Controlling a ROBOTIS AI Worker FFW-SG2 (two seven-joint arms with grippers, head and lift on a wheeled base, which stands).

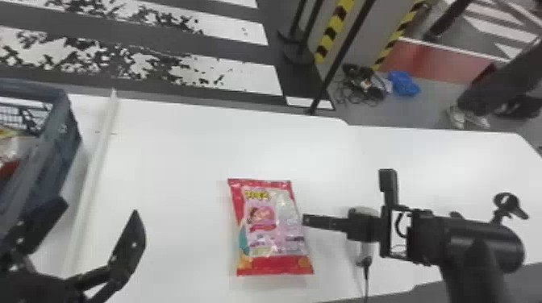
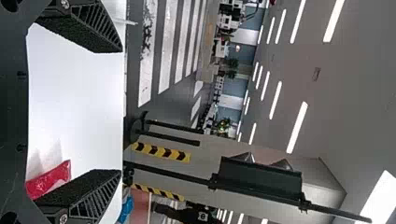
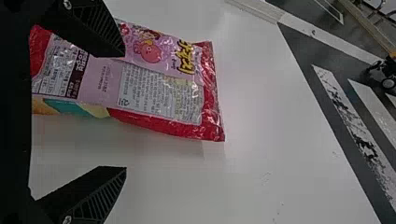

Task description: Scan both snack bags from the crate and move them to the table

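In the head view, my left gripper [image 1: 99, 219] is open at the lower left, between crate and bag. The left wrist view has the left gripper [image 2: 121, 110] with nothing between its fingers. A red and pink snack bag [image 1: 268, 225] lies flat on the table. My right gripper [image 1: 309, 220] is at the bag's right edge. In the right wrist view, the right gripper [image 3: 125, 112] is open, one finger overlapping the snack bag [image 3: 159, 93], the other beside it. The blue-grey crate [image 1: 60, 149] holds partly visible packaging [image 1: 10, 151].
A pale raised strip [image 1: 92, 169] runs along the white table [image 1: 173, 161] beside the crate. Below the right gripper hangs or stands a small item with a dark cable [image 1: 365, 266]; its support is hidden. A black pole [image 1: 342, 52] rises behind the table's far edge.
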